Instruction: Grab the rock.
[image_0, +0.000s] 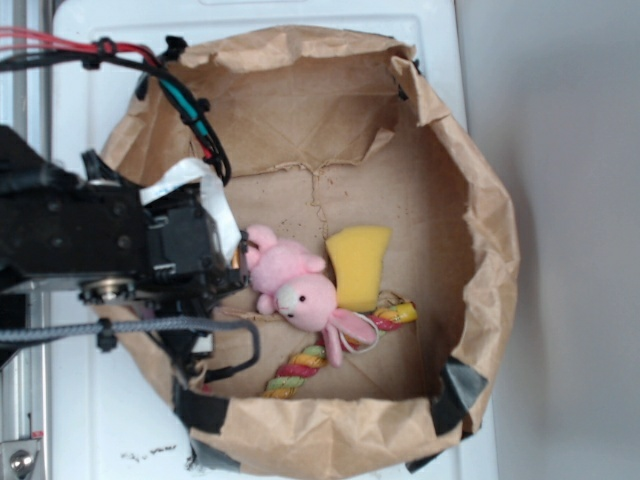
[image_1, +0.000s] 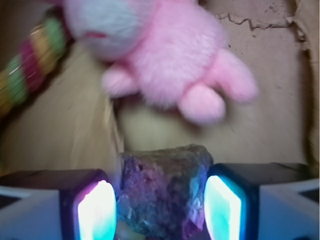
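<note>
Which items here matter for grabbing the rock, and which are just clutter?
Part of the job:
- rock, sitting between the jaws
- gripper, one finger on each side of it

Lying about:
- pink plush bunny
- yellow sponge block
- striped rope toy
- brown paper bag holding it all

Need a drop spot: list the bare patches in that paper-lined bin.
Free: the far floor behind the yellow sponge, and the strip between sponge and right paper wall. Crowded: the middle, where pink bunny, rope toy and gripper cluster.
</note>
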